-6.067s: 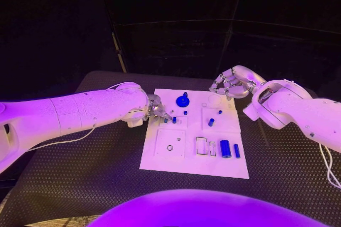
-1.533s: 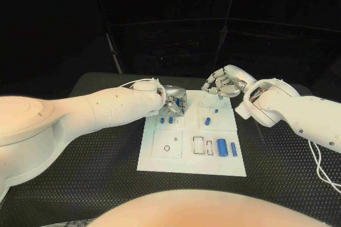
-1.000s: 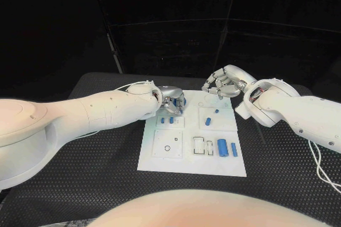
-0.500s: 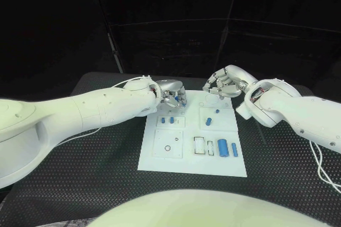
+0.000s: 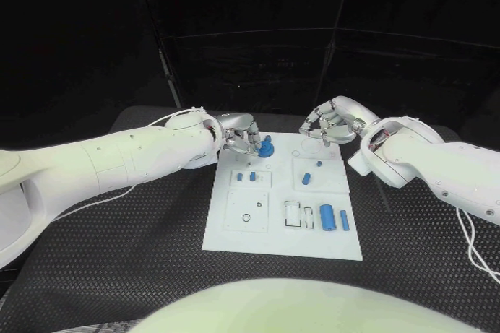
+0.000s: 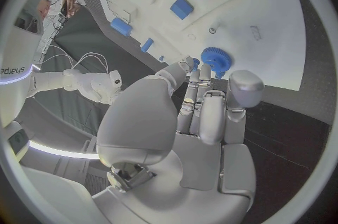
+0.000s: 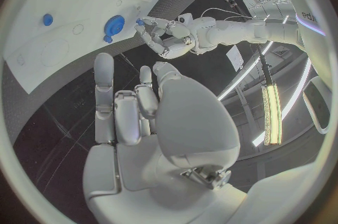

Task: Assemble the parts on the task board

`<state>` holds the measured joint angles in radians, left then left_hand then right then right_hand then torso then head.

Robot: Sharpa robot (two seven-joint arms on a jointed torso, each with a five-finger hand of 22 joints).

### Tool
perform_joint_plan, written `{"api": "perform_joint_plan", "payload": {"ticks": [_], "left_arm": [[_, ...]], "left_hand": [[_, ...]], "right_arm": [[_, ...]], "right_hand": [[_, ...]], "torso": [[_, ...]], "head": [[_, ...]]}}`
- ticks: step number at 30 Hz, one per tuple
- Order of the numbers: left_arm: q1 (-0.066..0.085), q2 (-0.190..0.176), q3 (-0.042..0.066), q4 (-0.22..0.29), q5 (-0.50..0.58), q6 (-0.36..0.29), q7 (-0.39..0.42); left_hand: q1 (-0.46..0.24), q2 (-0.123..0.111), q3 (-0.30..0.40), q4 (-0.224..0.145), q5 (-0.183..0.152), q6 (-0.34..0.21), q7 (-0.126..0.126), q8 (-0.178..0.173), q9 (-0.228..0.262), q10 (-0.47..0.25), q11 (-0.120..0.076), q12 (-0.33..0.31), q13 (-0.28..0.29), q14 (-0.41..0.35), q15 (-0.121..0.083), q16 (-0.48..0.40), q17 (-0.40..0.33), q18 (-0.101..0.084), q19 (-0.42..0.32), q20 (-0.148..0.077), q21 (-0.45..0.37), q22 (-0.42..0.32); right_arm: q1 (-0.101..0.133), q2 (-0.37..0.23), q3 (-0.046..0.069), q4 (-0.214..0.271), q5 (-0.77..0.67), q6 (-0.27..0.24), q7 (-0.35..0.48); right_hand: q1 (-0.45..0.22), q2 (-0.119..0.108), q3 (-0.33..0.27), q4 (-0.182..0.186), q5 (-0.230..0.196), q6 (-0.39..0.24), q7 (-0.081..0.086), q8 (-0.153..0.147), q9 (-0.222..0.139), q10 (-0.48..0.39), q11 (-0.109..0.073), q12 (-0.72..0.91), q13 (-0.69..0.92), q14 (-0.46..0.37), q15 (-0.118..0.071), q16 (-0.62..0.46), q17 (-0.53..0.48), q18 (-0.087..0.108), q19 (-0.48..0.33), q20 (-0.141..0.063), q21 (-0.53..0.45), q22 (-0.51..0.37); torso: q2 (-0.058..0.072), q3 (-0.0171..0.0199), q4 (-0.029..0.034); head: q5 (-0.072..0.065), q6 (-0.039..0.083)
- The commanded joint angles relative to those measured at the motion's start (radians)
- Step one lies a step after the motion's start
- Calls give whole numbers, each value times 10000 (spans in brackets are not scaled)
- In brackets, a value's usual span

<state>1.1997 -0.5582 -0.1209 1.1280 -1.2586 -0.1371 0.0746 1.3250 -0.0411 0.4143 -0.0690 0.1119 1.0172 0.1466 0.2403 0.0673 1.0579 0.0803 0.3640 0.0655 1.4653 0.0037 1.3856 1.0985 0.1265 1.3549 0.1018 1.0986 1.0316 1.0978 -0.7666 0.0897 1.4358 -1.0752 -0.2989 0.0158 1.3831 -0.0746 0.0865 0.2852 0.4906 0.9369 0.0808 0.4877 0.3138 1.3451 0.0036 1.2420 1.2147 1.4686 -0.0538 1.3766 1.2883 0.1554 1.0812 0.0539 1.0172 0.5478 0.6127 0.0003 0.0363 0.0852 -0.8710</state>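
Black table (image 5: 125, 225), white task board (image 5: 235, 235) centred: blue gear (image 5: 266, 146) at the board's 11 o'clock corner.
Left hand (image 5: 238, 139) sits just beside the gear at its 9 o'clock, fingers curled, grasping a small blue piece, and nearer than the right hand (image 5: 332, 126), clenched and empty at the gear's 2 o'clock.

Light fell evenly from above — the task board (image 5: 281, 232) shone bright against a black, unlit background. Both wrist pictures bent strongly at their rims; a light strip (image 7: 270, 114) glared at mid-right.
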Motion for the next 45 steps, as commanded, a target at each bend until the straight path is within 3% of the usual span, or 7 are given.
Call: {"api": "perform_joint_plan", "payload": {"ticks": [1,16,25,45], "left_arm": [[19,-80,12,85,196,302,-243],[7,-182,-7,-102,206,630,-416],[-25,-55,-18,-264,206,802,-433],[-77,28,-136,-318,203,1120,-600]], "left_hand": [[-86,27,38,41,-31,67,24,-58,8,88,2,-37,1,129,-59,13,-2,-83,93,-8,67,17],[-89,22,40,43,-31,67,24,-65,7,91,1,-47,0,126,-59,5,-23,-81,88,-8,58,7],[-87,16,50,42,-30,65,23,-81,4,92,2,-71,-2,113,-58,-20,-85,-75,75,-7,36,-16],[-112,9,55,63,-35,72,24,-107,2,104,7,-112,-2,100,-54,-37,-123,-73,62,-4,24,-24]], "right_arm": [[17,-2,5,4,21,70,23],[17,7,4,-10,21,77,20],[16,25,4,-16,21,67,33],[16,-11,4,-1,21,57,13]], "right_hand": [[63,-3,40,2,31,-26,-1,36,9,-54,1,-6,-3,420,-62,-51,0,202,-63,-1,-45,1],[63,-3,40,2,31,-26,-1,36,9,-54,1,-6,-3,420,-62,-51,0,202,-63,-1,-45,1],[63,-3,40,2,31,-26,-1,36,9,-54,1,-6,-3,420,-62,-51,0,202,-63,-1,-45,1],[63,-3,40,2,31,-26,-1,36,9,-54,1,-6,-3,420,-62,-51,0,202,-63,-1,-45,1]], "torso": [[10,-14,1],[14,-7,-4],[22,-3,-16],[13,-1,-6]], "head": [[-9,8],[12,-2],[20,-6],[-28,-17]]}}
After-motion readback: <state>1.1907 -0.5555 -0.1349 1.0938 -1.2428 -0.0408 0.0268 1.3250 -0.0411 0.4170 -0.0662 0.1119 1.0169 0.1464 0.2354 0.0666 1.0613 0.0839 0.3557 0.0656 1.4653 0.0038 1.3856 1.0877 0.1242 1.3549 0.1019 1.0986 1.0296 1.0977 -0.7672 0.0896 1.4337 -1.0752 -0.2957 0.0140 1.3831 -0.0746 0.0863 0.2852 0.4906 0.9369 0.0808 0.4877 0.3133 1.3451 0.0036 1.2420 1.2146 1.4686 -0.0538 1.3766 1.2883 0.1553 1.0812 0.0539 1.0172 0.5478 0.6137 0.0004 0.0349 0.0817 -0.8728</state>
